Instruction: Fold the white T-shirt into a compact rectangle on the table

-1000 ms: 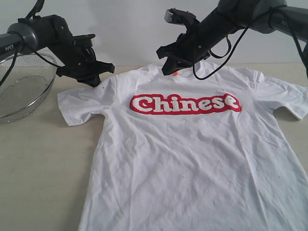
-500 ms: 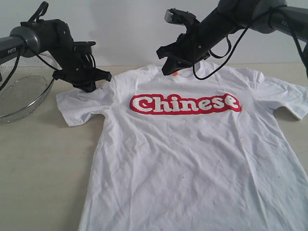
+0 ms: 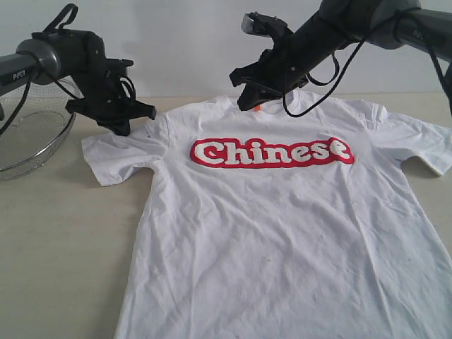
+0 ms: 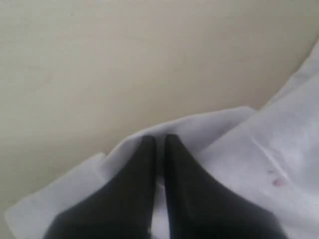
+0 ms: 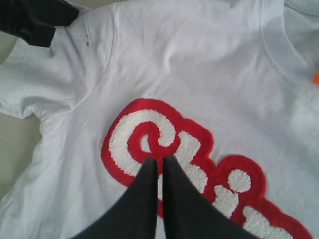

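The white T-shirt [image 3: 282, 226] lies face up and spread flat on the table [image 3: 56, 247], with its red-outlined "Chinese" lettering [image 3: 272, 152] across the chest and an orange neck tag [image 3: 258, 108] at the collar. My left gripper [image 3: 121, 127] is shut, its tips down at the far edge of the shirt's left sleeve [image 4: 224, 134]. Cloth bunches around its fingertips [image 4: 147, 149], and I cannot tell whether any is pinched. My right gripper [image 3: 244, 104] hangs shut above the collar, holding nothing; in its wrist view the lettering [image 5: 149, 134] lies below it.
A round wire-mesh basket [image 3: 28, 141] stands at the table's far left, close behind the left arm. Bare tabletop stretches along the shirt's left side toward the front edge. A pale wall backs the table.
My left gripper has moved left and down from the shoulder to the sleeve's far edge, and the sleeve has shifted slightly left. The right arm has not moved.
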You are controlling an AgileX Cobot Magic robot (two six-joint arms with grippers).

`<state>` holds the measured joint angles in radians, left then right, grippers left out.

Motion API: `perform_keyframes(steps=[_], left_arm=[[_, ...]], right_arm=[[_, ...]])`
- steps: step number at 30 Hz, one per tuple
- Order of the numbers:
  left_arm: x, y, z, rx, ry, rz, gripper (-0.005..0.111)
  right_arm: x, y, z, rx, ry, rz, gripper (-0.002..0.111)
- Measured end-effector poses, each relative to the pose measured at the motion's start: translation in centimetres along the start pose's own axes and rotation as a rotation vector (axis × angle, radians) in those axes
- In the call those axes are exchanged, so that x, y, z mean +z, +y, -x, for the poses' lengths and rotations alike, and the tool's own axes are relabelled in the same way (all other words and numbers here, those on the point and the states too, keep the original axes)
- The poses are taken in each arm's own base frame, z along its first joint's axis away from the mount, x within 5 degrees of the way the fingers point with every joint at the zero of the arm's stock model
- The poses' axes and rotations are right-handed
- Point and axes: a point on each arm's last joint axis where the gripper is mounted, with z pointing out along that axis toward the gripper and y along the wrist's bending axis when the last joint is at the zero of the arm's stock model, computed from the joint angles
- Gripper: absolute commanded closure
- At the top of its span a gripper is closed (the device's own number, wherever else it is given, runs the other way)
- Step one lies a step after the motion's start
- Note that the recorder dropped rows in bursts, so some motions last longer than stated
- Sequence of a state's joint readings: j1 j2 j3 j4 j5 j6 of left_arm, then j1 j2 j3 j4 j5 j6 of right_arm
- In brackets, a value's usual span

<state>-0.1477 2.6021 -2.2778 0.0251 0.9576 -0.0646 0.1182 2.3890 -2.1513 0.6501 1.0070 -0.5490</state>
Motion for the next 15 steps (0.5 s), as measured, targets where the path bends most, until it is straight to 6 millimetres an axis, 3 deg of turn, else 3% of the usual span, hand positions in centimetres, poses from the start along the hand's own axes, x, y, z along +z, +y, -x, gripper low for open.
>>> perform_keyframes(steps=[15], left_arm=[[0.0, 1.6, 0.9, -0.13, -0.084, -0.02, 0.102]], right_arm=[[0.0, 0.0, 0.0, 0.0, 0.001, 0.001, 0.108]])
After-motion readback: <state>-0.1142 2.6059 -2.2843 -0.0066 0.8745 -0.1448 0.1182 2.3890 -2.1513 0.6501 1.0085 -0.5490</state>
